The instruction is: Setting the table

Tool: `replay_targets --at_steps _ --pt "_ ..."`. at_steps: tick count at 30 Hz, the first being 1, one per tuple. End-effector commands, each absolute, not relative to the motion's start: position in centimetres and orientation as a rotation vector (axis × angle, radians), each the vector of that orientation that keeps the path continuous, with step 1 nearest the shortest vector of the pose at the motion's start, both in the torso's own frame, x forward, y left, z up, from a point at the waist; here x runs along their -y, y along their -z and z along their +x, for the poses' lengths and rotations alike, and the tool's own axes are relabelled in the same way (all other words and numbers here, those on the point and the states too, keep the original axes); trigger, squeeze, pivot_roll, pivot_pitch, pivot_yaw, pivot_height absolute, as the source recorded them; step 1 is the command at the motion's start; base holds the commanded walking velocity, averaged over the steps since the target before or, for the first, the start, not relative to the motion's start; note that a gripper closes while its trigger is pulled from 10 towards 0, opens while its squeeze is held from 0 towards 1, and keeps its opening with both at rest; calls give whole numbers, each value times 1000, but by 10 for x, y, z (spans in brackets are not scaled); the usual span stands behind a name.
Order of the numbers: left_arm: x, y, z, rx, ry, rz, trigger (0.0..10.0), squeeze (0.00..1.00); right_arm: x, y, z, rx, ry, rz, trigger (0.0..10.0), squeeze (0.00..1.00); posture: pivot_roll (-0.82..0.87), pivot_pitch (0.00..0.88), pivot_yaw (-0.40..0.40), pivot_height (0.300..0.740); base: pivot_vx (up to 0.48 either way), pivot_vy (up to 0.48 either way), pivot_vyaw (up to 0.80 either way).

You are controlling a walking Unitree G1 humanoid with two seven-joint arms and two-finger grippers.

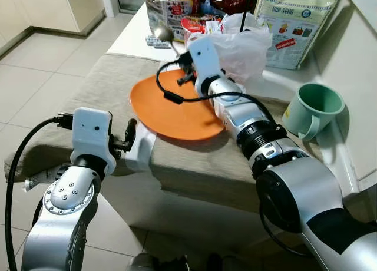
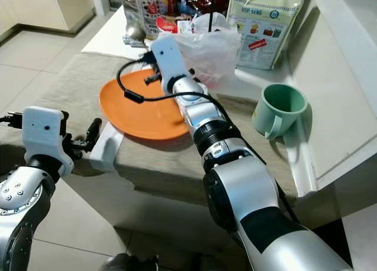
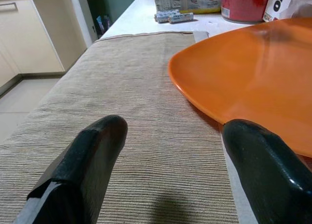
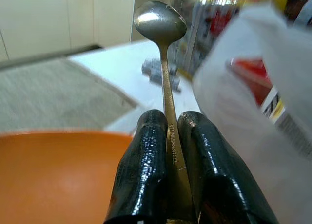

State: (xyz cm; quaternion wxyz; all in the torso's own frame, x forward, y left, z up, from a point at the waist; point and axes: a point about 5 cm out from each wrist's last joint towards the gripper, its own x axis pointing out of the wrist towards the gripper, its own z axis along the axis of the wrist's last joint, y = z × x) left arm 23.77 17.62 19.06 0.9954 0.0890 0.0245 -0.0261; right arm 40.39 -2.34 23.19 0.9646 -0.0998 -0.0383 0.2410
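An orange plate lies on a beige ribbed cloth that covers the near part of the table. My right gripper hovers over the plate's far rim, shut on the handle of a steel spoon. The spoon's bowl points up and away toward the back of the table. My left gripper is open at the table's front left corner, low over the cloth. Its fingers point at the plate's near edge and hold nothing.
A green mug stands on the beige cloth to the right of the plate. A crumpled plastic bag and several grocery packs crowd the back of the table. Tiled floor lies to the left.
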Motion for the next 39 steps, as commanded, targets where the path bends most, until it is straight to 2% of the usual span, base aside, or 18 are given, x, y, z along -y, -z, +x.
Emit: replay_targets --at_steps 1,5,9,14,23,24,31,39 --pt "-176 -187 237 -63 51 186 10000 0 28 -227 404 74 -479 -192 10000 0 129 130 -24 740 0 0 0" --pt "-175 -185 239 -67 63 187 10000 0 30 -217 402 62 -471 -189 10000 0 117 126 -18 740 0 0 0" --pt "-174 -184 243 -61 71 199 10000 0 29 -237 399 217 -451 -142 10000 0 110 116 -14 740 0 0 0" --pt "-175 -184 246 -55 60 207 10000 0 34 -251 397 314 -419 -92 10000 0 104 106 -14 740 0 0 0" --pt "-194 -184 251 7 -68 224 10000 0 55 -240 387 389 -318 -107 10000 0 78 79 -14 740 0 0 0" --pt "-200 -183 252 26 -107 220 10000 0 66 -233 382 405 -275 -121 10000 0 61 67 -9 740 0 0 0" --pt "-208 -179 255 44 -142 216 10000 0 85 -216 363 439 -196 -172 10000 0 33 50 -1 740 0 0 0" --pt "-212 -178 253 75 -153 196 10000 0 90 -200 333 457 -177 -195 10000 0 12 34 8 740 0 0 0"
